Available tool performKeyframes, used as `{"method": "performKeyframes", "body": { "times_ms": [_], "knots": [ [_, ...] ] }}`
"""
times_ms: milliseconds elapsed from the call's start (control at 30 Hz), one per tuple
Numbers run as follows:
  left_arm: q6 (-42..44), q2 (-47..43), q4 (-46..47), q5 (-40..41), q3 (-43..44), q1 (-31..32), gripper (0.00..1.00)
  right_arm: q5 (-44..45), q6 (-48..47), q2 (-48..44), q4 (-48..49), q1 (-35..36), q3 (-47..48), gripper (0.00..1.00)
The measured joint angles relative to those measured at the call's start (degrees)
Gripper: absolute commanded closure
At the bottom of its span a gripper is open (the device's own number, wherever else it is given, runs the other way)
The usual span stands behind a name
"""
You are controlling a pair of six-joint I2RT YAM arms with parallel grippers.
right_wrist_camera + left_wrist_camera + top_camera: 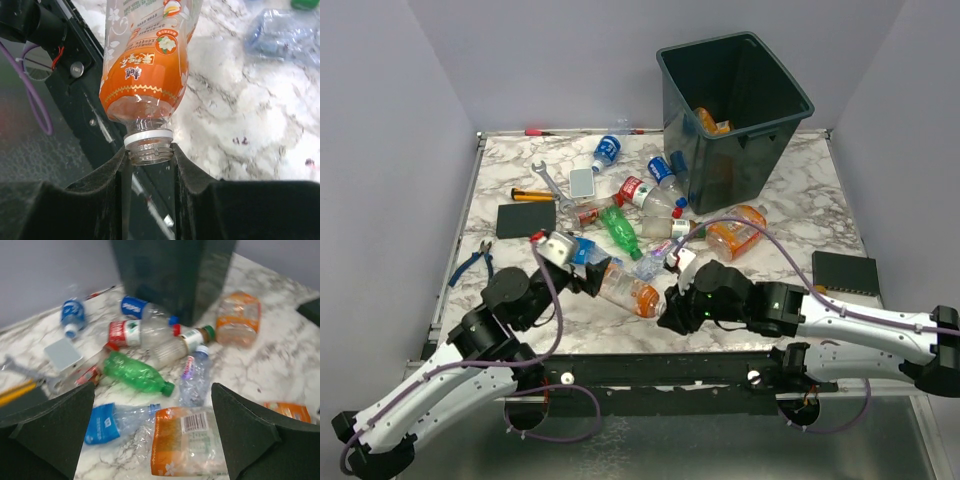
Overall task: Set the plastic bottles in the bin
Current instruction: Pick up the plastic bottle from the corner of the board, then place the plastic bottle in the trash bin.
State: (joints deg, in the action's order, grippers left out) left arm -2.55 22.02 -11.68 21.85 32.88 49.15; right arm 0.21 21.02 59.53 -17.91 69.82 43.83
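Currently we count one bottle in the bin; many litter the table. Right gripper clamps an orange bottle by its neck; left gripper is spread.

Robotics laboratory test cell. Indicators: plain grey partition walls enclose a marble-pattern table on the left, far and right sides. The left arm and right arm mount on a black rail at the near edge, with exposed purple cables. Plastic bottles, a wrench and pliers lie scattered.

Orange-label bottle — Chinese script, unreadable
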Motion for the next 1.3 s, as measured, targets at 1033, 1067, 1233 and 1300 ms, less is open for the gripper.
{"method": "performKeyframes", "body": {
  "times_ms": [1033, 1067, 1233, 1300],
  "knots": [
    [51.9, 15.1, -15.8, -31.9, 9.5, 0.1, 0.06, 7.7, 2.9, 9.1, -40.1, 0.0, 37.6, 1.0],
    [52.5, 15.3, -15.7, -31.9, 9.5, 0.2, 0.07, 7.3, 2.7, 9.6, -40.1, 0.0, 38.0, 1.0],
    [53.2, 15.6, -12.4, -31.2, 8.9, 0.4, 0.19, 4.5, 1.9, 11.0, -40.1, 0.0, 39.5, 1.0],
    [53.2, 15.5, -10.7, -31.1, 8.4, 0.5, 0.28, 3.5, 1.8, 11.2, -40.1, 0.0, 39.9, 1.0]
  ]
}}
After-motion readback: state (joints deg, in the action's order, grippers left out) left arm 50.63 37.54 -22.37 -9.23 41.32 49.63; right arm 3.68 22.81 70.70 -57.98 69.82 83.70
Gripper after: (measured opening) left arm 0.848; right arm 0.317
